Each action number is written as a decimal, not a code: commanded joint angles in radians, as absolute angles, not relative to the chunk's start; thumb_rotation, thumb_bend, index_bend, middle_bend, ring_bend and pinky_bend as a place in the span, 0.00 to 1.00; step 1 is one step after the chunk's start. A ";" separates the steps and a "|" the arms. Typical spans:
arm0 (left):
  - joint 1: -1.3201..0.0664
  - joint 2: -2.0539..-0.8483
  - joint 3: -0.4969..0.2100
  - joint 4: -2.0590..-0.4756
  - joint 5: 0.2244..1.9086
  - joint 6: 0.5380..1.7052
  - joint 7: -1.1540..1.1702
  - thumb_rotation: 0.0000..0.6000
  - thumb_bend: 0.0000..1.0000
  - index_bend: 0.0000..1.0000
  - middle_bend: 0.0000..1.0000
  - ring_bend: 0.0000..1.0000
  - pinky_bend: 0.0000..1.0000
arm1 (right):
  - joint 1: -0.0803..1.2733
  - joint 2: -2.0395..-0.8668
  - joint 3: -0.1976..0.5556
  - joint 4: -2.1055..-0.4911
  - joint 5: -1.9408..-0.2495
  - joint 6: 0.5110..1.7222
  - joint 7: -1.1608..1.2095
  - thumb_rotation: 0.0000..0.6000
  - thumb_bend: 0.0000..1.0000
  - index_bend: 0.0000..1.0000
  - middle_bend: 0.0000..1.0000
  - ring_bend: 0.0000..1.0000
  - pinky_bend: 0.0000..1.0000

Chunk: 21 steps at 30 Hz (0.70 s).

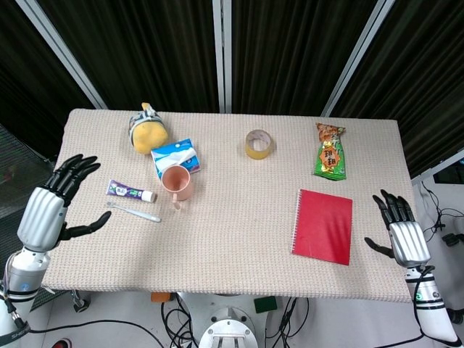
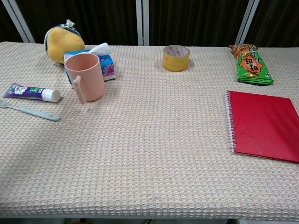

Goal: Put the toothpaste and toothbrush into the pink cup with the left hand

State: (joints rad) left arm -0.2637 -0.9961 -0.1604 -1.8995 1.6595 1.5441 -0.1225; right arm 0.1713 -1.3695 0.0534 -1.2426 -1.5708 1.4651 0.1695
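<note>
While nothing is held, left hand (image 1: 45, 217) fingers (image 1: 75, 170) are spread wide | toothpaste (image 1: 131, 191) and toothbrush (image 1: 135, 212) lie just beyond them, long axes pointing at pink cup (image 1: 177, 183) | right hand (image 1: 403, 238) open, far off

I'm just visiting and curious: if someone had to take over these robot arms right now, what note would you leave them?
Left hand: open, holding nothing, at the table's left edge, apart from the items.
Right hand: open, holding nothing, by the right edge, beside the red notebook.
Toothpaste and toothbrush lie flat on the table, left of the pink cup, which stands upright.
Done: nothing yet.
Left: pick up the toothpaste and toothbrush with the left hand and put them into the cup.
</note>
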 commanded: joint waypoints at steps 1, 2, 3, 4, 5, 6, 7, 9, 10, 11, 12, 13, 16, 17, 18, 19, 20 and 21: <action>-0.284 -1.007 -0.165 -1.863 1.592 1.484 -0.102 0.82 0.21 0.15 0.13 0.09 0.21 | 0.174 -1.351 0.072 -1.281 -1.573 1.492 0.194 1.00 0.36 0.00 0.00 0.00 0.00; -0.288 -1.014 -0.163 -1.853 1.579 1.469 -0.088 0.82 0.21 0.15 0.13 0.09 0.21 | 0.175 -1.345 0.077 -1.291 -1.574 1.498 0.209 1.00 0.36 0.00 0.00 0.00 0.00; -0.294 -1.028 -0.160 -1.840 1.565 1.453 -0.062 0.82 0.21 0.15 0.13 0.09 0.21 | 0.177 -1.338 0.085 -1.300 -1.573 1.504 0.235 1.00 0.36 0.00 0.00 0.00 0.00; -0.299 -1.040 -0.157 -1.830 1.558 1.441 -0.039 0.82 0.21 0.15 0.13 0.09 0.21 | 0.180 -1.332 0.091 -1.306 -1.570 1.507 0.256 1.00 0.36 0.00 0.00 0.00 0.00; -0.306 -1.059 -0.153 -1.817 1.550 1.424 -0.011 0.82 0.21 0.15 0.13 0.09 0.21 | 0.182 -1.325 0.102 -1.313 -1.562 1.509 0.285 1.00 0.36 0.00 0.00 0.00 0.00; -0.312 -1.074 -0.148 -1.808 1.543 1.409 0.007 0.82 0.21 0.15 0.13 0.09 0.21 | 0.183 -1.320 0.110 -1.320 -1.555 1.511 0.306 1.00 0.36 0.00 0.00 0.00 0.00; -0.320 -1.088 -0.144 -1.801 1.534 1.390 0.020 0.83 0.21 0.15 0.13 0.09 0.21 | 0.183 -1.316 0.118 -1.328 -1.548 1.514 0.324 1.00 0.36 0.00 0.00 0.00 0.00; -0.341 -1.117 -0.136 -1.782 1.514 1.342 0.041 0.85 0.21 0.18 0.13 0.09 0.22 | 0.184 -1.303 0.132 -1.342 -1.541 1.525 0.348 1.00 0.36 0.00 0.00 0.00 0.00; -0.350 -1.129 -0.132 -1.770 1.505 1.321 0.054 0.86 0.22 0.19 0.13 0.09 0.23 | 0.184 -1.295 0.138 -1.345 -1.540 1.529 0.348 1.00 0.36 0.00 0.00 0.00 0.00; -0.358 -1.142 -0.129 -1.756 1.498 1.303 0.071 0.86 0.22 0.20 0.14 0.09 0.23 | 0.185 -1.288 0.144 -1.347 -1.539 1.536 0.346 1.00 0.36 0.00 0.00 0.00 0.00; -0.367 -1.163 -0.126 -1.732 1.486 1.286 0.099 0.86 0.22 0.21 0.14 0.09 0.23 | 0.186 -1.279 0.154 -1.350 -1.537 1.546 0.342 1.00 0.36 0.00 0.00 0.00 0.00; -0.372 -1.180 -0.123 -1.710 1.477 1.274 0.123 0.86 0.22 0.22 0.15 0.10 0.24 | 0.187 -1.273 0.161 -1.353 -1.536 1.552 0.341 1.00 0.36 0.00 0.00 0.00 0.00; -0.388 -1.236 -0.119 -1.644 1.432 1.235 0.183 0.90 0.22 0.23 0.17 0.10 0.24 | 0.187 -1.247 0.178 -1.374 -1.530 1.566 0.341 1.00 0.36 0.00 0.00 0.00 0.00; -0.393 -1.249 -0.120 -1.625 1.414 1.220 0.188 0.93 0.23 0.23 0.17 0.10 0.24 | 0.187 -1.240 0.182 -1.383 -1.529 1.569 0.341 1.00 0.36 0.00 0.00 0.00 0.00; -0.403 -1.263 -0.122 -1.597 1.389 1.193 0.186 0.94 0.23 0.24 0.18 0.10 0.24 | 0.187 -1.232 0.188 -1.392 -1.527 1.574 0.339 1.00 0.36 0.00 0.00 0.00 0.00; -0.412 -1.269 -0.123 -1.575 1.369 1.168 0.185 0.96 0.24 0.25 0.19 0.10 0.24 | 0.187 -1.227 0.192 -1.398 -1.526 1.579 0.338 1.00 0.36 0.00 0.00 0.00 0.00; -0.421 -1.274 -0.124 -1.554 1.350 1.142 0.186 0.96 0.24 0.25 0.19 0.10 0.24 | 0.187 -1.223 0.196 -1.404 -1.526 1.583 0.337 1.00 0.36 0.00 0.00 0.00 0.00; -0.435 -1.279 -0.127 -1.523 1.327 1.108 0.190 0.96 0.24 0.25 0.19 0.10 0.24 | 0.187 -1.218 0.200 -1.411 -1.527 1.590 0.335 1.00 0.36 0.00 0.00 0.00 0.00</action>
